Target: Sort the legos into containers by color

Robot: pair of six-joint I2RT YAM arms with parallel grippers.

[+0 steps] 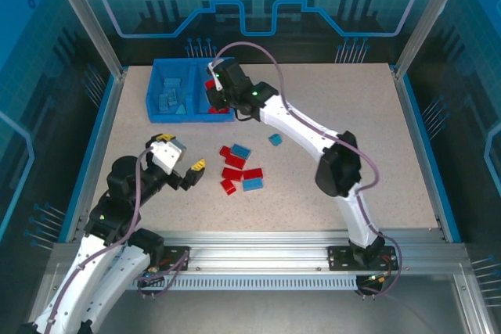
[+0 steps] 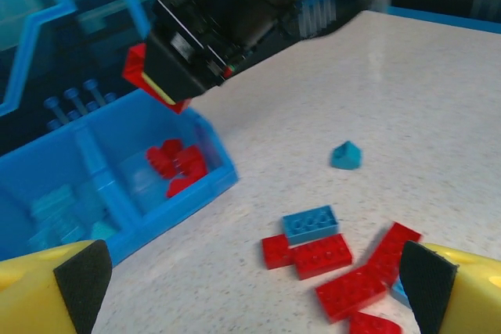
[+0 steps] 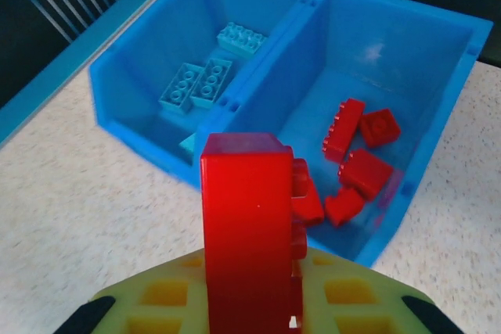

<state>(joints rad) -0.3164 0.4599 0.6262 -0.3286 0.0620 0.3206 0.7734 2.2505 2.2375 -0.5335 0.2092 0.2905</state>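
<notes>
Right wrist: bin (image 3: 129,111) holds blue legos (image 3: 196,84) left, red legos (image 3: 364,170) right.

Left wrist: left end effector (image 2: 250,291) fingers (image 2: 78,279) run off the bottom corners, only pad ends show. The bin (image 2: 180,193) is cut by the left edge; light blue legos (image 2: 55,205) in its left compartment are blurred, count unclear. The gripped red lego (image 2: 138,66) is mostly buried under the right end effector (image 2: 160,84). The loose pile (image 2: 344,263) is clipped at the bottom edge. Right wrist: the gripped lego's lower end runs off the frame, and it masks part of the binned red legos (image 3: 364,170) and the bin's near wall. Top view: bin contents too small to count, right end effector covers part of the right compartment
</notes>
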